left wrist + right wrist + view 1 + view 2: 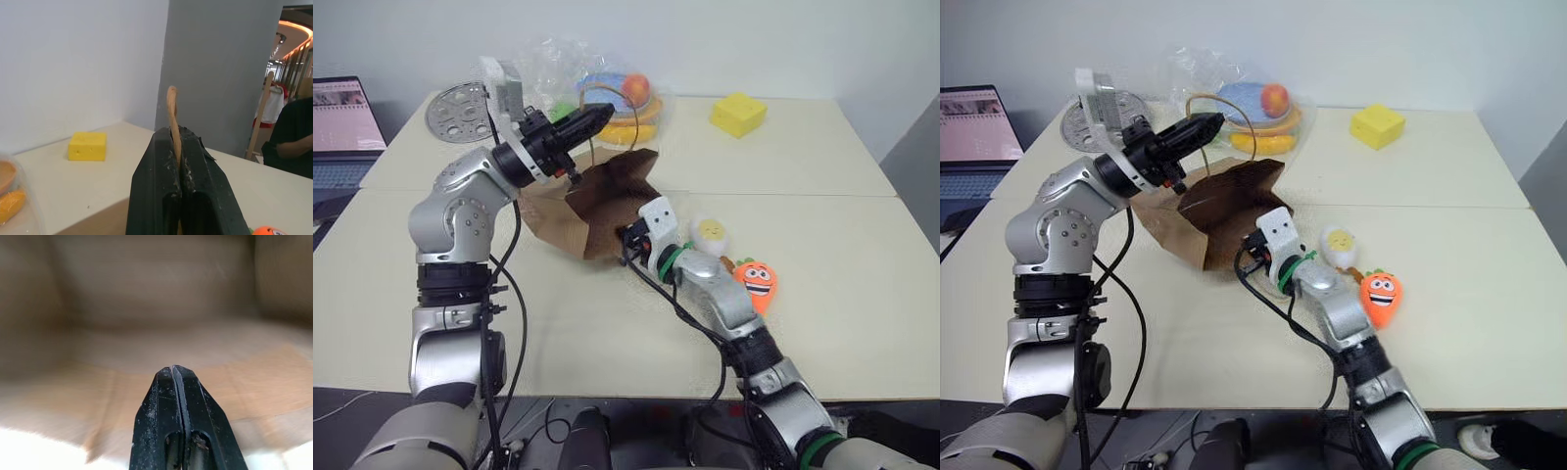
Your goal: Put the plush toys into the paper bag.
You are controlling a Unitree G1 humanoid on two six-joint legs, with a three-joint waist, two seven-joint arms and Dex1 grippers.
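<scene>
1. The paper bag [592, 211] lies on its side mid-table, mouth open toward 4 o'clock; the right gripper [174, 377], fingers pressed together, sits at the mouth and blocks it.
2. The left gripper [175, 147] pinches the bag's handle [171, 105] above the bag, crossing the room over it.
3. At 3 o'clock of the mouth, the egg toy [710, 234] and carrot toy [758, 282] lie close beside the right forearm.
4. At 12 o'clock behind the bag, the plastic bag of fruit [607, 93] stands in the way; the yellow block [738, 114] sits at 1 o'clock.
5. The table [862, 294] from 4 to 8 o'clock is bare.
</scene>
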